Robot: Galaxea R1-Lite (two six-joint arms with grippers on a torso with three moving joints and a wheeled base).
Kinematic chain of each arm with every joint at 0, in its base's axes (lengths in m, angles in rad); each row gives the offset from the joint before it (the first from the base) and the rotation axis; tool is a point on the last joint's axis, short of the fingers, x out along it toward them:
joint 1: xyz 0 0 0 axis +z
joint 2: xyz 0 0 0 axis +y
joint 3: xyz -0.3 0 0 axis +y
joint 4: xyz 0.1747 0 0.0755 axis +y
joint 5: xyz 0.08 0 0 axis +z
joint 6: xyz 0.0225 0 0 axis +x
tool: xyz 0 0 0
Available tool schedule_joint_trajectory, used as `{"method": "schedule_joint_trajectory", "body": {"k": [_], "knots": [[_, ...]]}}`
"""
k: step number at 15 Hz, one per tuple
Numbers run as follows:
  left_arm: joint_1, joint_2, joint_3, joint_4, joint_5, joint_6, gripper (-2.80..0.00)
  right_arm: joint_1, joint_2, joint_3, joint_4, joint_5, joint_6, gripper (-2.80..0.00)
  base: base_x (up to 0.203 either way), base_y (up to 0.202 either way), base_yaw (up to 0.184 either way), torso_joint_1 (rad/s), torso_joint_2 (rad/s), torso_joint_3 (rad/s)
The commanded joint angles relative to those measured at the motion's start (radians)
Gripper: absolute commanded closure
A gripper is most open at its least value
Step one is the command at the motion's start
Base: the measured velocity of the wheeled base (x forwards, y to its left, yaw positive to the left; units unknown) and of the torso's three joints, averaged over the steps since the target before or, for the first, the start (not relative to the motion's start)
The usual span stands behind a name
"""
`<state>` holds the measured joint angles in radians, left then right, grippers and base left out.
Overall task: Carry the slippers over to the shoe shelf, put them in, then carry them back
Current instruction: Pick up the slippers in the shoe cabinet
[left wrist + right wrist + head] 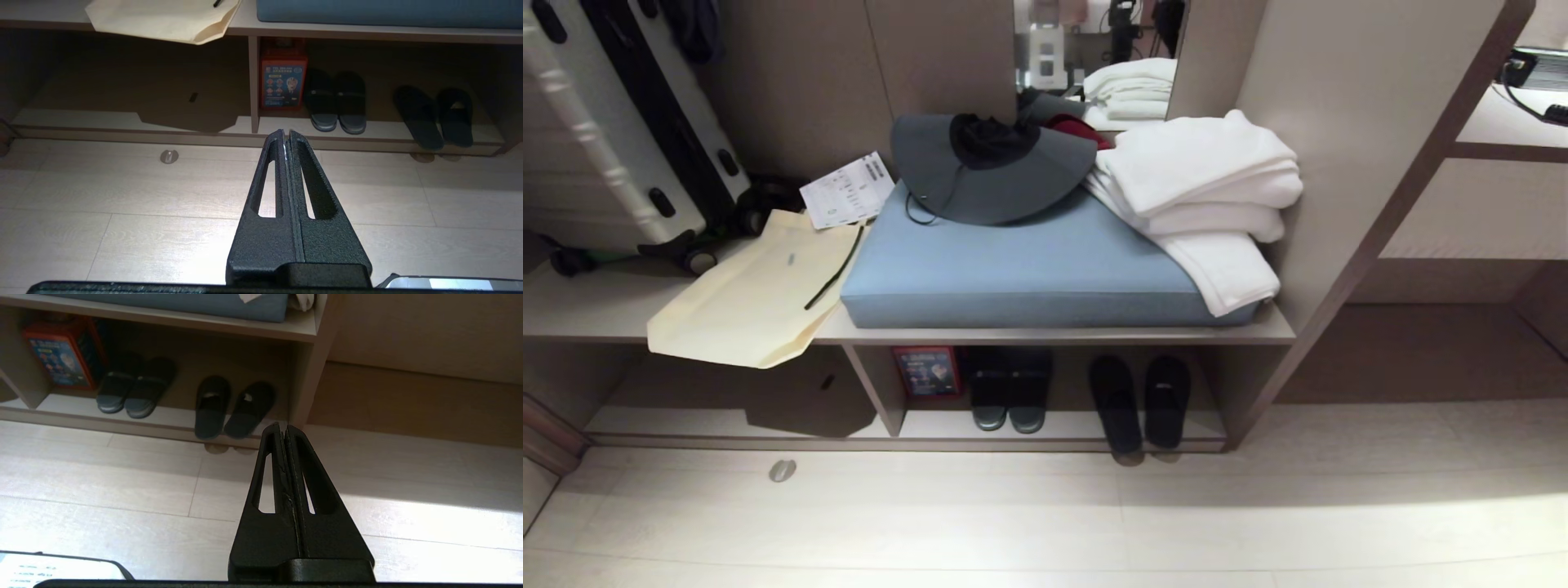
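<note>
On the bench board at far left, a suitcase (pixel 613 139) is stood, with a cream bag (pixel 752 294) drooped over the edge beside it. Further right, a blue cushion (pixel 1029 269) is topped by a grey hat (pixel 988 167) and white towels (pixel 1201 196). Below, in the shoe shelf (pixel 1062 425), a red box (pixel 927 371), a shorter dark pair (pixel 1010 388) and then the slippers (pixel 1141 402) are lined up, heels overhanging the front lip. Both the left gripper (pixel 286 134) and right gripper (pixel 284 428) are held clenched and empty over the floor (pixel 1045 523).
</note>
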<state>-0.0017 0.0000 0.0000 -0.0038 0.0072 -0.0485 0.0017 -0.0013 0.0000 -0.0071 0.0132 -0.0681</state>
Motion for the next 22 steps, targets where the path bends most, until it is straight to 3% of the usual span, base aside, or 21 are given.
{"method": "schedule_joint_trajectory", "body": {"k": [1, 17, 22], "knots": [[0.0, 0.0, 0.0, -0.001, 0.0, -0.001, 0.0, 0.001, 0.001, 0.0, -0.001, 0.001, -0.001, 0.0, 0.0, 0.0, 0.0, 0.002, 0.0, 0.206], [0.0, 0.0, 0.0, 0.001, 0.002, -0.007, 0.0, 0.001, 0.001, 0.0, 0.0, -0.002, 0.011, 0.0, 0.0, 0.0, 0.0, 0.002, 0.0, 0.203], [0.0, -0.002, 0.0, 0.001, 0.0, -0.008, 0.0, 0.0, 0.001, 0.0, -0.001, -0.004, 0.013, 0.0, 0.0, 0.0, 0.0, 0.003, 0.0, 0.067]]}}
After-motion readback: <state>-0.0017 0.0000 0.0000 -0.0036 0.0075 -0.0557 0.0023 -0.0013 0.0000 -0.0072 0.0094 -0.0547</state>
